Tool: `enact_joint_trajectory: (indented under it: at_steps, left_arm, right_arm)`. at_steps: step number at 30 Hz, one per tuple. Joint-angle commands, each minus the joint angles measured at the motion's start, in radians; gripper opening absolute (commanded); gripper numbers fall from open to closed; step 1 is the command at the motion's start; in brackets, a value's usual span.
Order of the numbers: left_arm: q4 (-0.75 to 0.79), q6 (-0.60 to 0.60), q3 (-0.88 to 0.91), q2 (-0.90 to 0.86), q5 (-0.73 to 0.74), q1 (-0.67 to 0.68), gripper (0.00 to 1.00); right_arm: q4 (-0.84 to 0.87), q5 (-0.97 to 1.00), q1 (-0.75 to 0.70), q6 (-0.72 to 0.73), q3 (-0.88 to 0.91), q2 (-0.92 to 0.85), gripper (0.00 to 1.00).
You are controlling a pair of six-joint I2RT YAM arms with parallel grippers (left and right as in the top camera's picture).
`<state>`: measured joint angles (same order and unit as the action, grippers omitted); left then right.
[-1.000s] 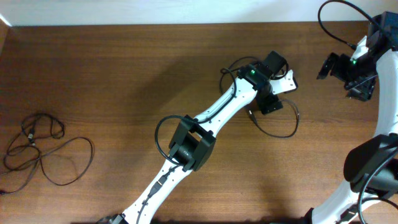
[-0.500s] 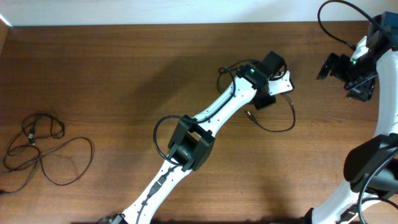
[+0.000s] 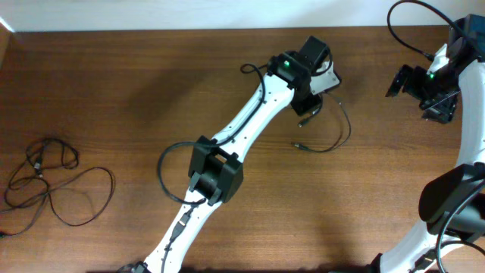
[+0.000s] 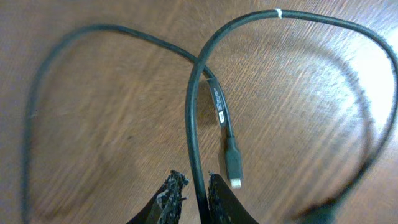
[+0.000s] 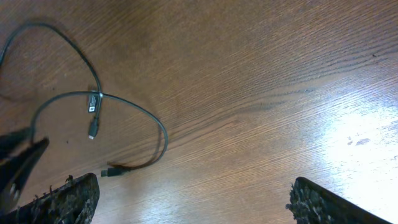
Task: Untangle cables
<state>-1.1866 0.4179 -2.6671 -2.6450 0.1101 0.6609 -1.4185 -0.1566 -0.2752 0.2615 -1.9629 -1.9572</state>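
One thin black cable [image 3: 345, 130] hangs in a loose loop from my left gripper [image 3: 308, 105] right of the table's centre, with a plug end [image 3: 297, 144] on the wood. In the left wrist view the gripper [image 4: 194, 188] is shut on this cable [image 4: 190, 112], which crosses over itself, and a plug [image 4: 232, 165] lies just beyond the fingertips. More cables [image 3: 36, 161] lie in loose loops at the far left. My right gripper [image 3: 407, 82] hovers open at the far right, apart from every cable. Its wrist view shows the gripper [image 5: 193, 200] empty and the held cable [image 5: 127, 104] off to its left.
Thicker black cables [image 3: 402, 23] belong to the right arm at the top right corner. The left arm [image 3: 227, 152] slants across the table's middle. The table's far edge meets a white wall [image 3: 151, 11].
My left gripper has shut on the cable and moved up and to the left, dragging the loop and its plug end along. The right arm has not moved.
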Motion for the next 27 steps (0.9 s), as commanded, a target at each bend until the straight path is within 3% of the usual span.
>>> enact_joint_trajectory:
  at_steps: [1, 3, 11, 17, 19, 25, 27]
  left_arm:
    - [0.016, -0.036, -0.013, 0.048, 0.008, -0.019, 0.43]
    - [0.051, -0.045, -0.002, 0.018, 0.072, -0.011, 0.47]
    - [0.141, -0.066, -0.002, -0.116, 0.072, 0.032, 0.62]
    - [0.154, -0.066, -0.002, -0.161, -0.032, 0.032, 0.68]
    - [0.152, -0.066, -0.002, -0.168, -0.031, 0.032, 0.61]
    - [0.041, -0.066, -0.002, -0.171, -0.029, 0.032, 0.28]
    - [-0.004, -0.066, -0.002, -0.171, -0.029, 0.03, 0.27]
  right_arm:
    - [-0.004, -0.005, 0.0, -0.004, -0.004, 0.026, 0.99]
    - [-0.004, -0.005, 0.0, -0.004, -0.004, 0.026, 0.99]
    - [-0.014, -0.005, 0.0, -0.022, -0.004, 0.026, 0.99]
    - [-0.015, -0.005, 0.0, -0.022, -0.003, 0.026, 0.99]
    - [-0.016, -0.005, 0.0, -0.023, -0.003, 0.026, 0.99]
    - [-0.018, -0.005, 0.0, -0.023, -0.003, 0.026, 0.99]
    - [-0.018, -0.005, 0.0, -0.027, -0.003, 0.026, 0.99]
